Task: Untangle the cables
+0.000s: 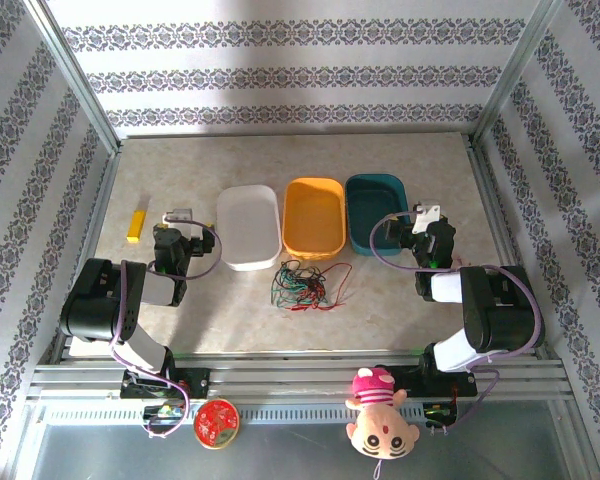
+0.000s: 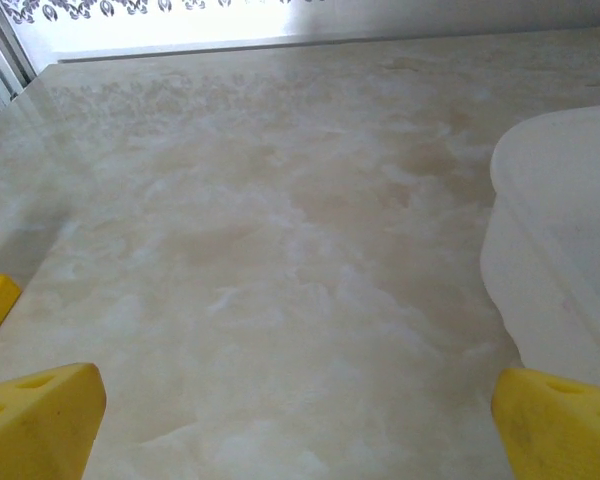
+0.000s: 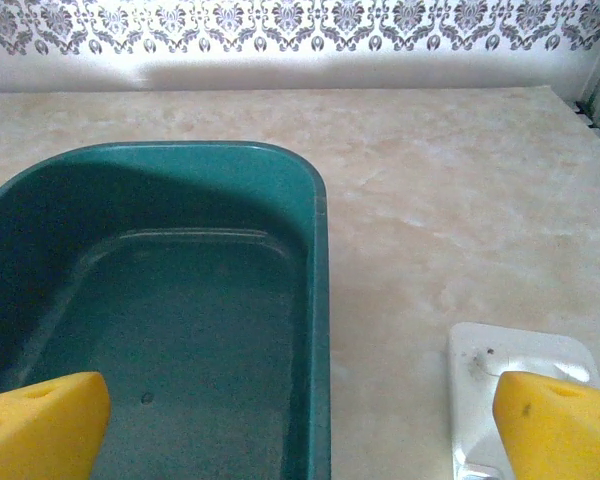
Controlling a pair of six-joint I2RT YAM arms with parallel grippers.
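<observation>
As both arms sit folded at the near edge of the table point(image 1: 180, 320), the lot reads as follows.

Item: cables point(image 1: 305, 285). One loose tangle of thin red, green and black wires, lying flat on the table roughly midway between its left and right edges and nearer the near edge than the far one. It sits just in front of the orange bin and well apart from both grippers.

Item: white bin point(image 1: 248, 227), orange bin point(image 1: 314, 217), teal bin point(image 1: 377, 213). Three oblong tubs side by side in a row across the middle of the table.

Item: left gripper point(image 2: 298, 420). Yellow fingertips spread wide, holding nothing, over bare table just left of the white bin.

Item: right gripper point(image 3: 300, 425). Fingers likewise spread wide, holding nothing, over the right-hand wall of the teal bin.

Item: small white plate point(image 3: 520, 365). Flat on the table beside the teal bin, under the right finger.

Item: yellow block point(image 1: 135, 225). Toward the table's left edge, left of the left gripper.
</observation>
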